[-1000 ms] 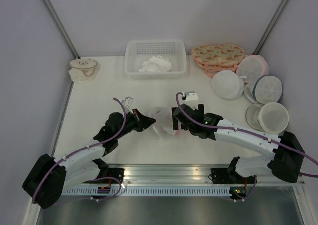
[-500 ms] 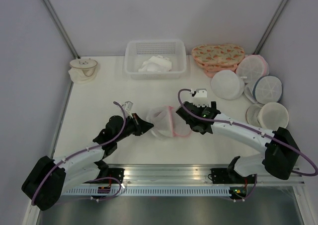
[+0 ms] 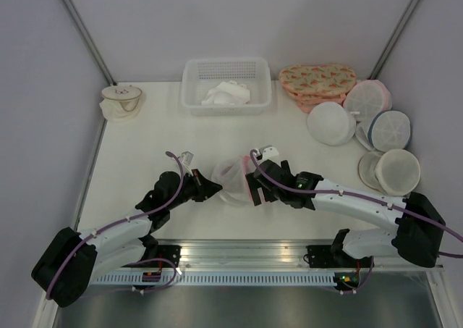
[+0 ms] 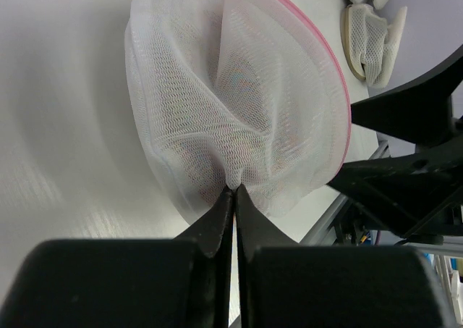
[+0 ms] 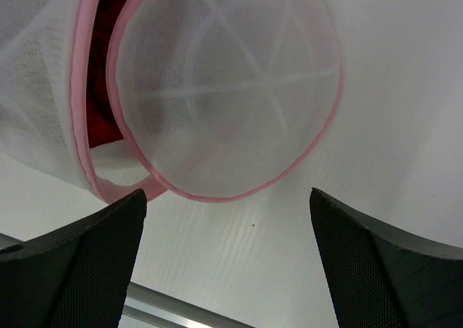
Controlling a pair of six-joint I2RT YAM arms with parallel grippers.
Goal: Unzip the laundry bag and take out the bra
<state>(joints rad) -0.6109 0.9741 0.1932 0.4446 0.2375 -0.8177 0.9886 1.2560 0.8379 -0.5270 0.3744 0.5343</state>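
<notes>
The left tool [image 4: 233, 196] is pinched fully shut on a tuck of white mesh at the near edge of the bag [image 4: 231, 103]. That grip looks meant to hold the bag up and steady while the other arm works.

The right tool [image 5: 224, 198] stands as wide as it goes and holds nothing. It hangs just above the flap [image 5: 231, 74], the round pink-rimmed half of the bag that has swung clear of the body. The wide stance suits a reach into the gap rather than a pull on the zip, which appears already run round.

The bra [image 5: 101, 67] shows as a dark red strip in that gap, between the two pink rims. It is inside the bag, not yet out. The bag itself is held up mid-table between the two arms.

Counted: two tools, one bag in hand, one bra.

Along the far edge are one basket [image 3: 194, 103] with one white cloth [image 3: 228, 95] in it, and a floral stack [image 3: 318, 78]. How many are in that stack I cannot tell.

At the right are at least four round bags [image 3: 330, 123], perhaps a fifth beneath. One more pouch [image 3: 121, 100] sits in the far left corner.
</notes>
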